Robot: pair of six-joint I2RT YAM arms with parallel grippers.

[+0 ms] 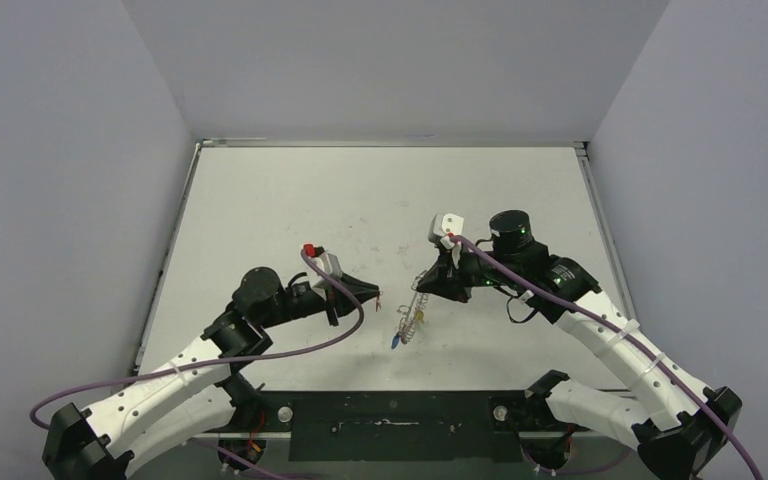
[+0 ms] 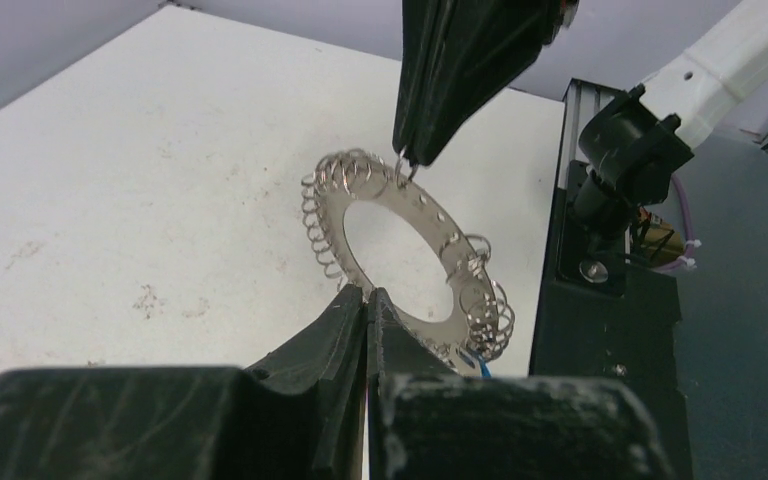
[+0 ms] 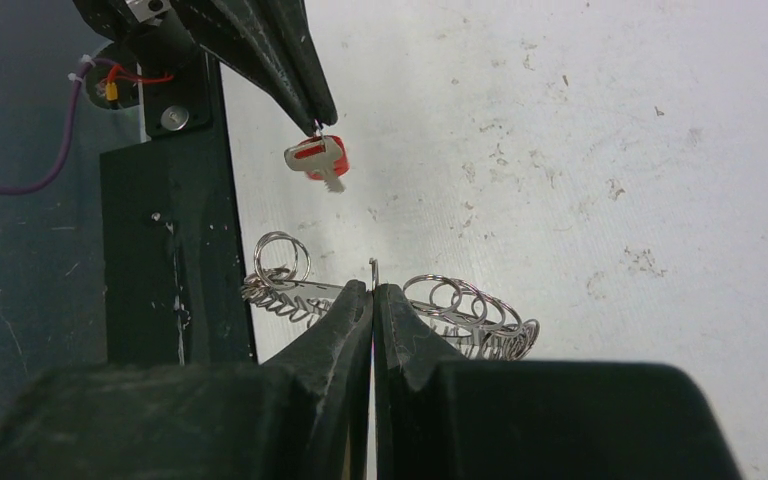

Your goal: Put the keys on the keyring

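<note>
My right gripper [image 1: 423, 287] [image 3: 372, 290] is shut on a wire loop of the keyring [image 1: 410, 320] [image 2: 438, 222] [image 3: 305, 290], a flat grey ring edged with small loops that hangs tilted above the table. A blue tag [image 1: 396, 342] [image 2: 482, 366] dangles from the ring's low end. My left gripper [image 1: 373, 293] [image 2: 368, 296] [image 3: 317, 125] is shut on the red-tagged key [image 1: 378, 301] [image 3: 318, 158], which hangs from its fingertips a short way left of the ring. In the left wrist view that key is hidden between the fingers, whose tips sit close to the ring's rim.
A black mounting plate [image 1: 390, 425] [image 2: 600, 330] [image 3: 175, 250] runs along the near table edge. Grey walls enclose the white table [image 1: 290, 200] on three sides. A yellow tag [image 1: 418, 318] also hangs on the ring.
</note>
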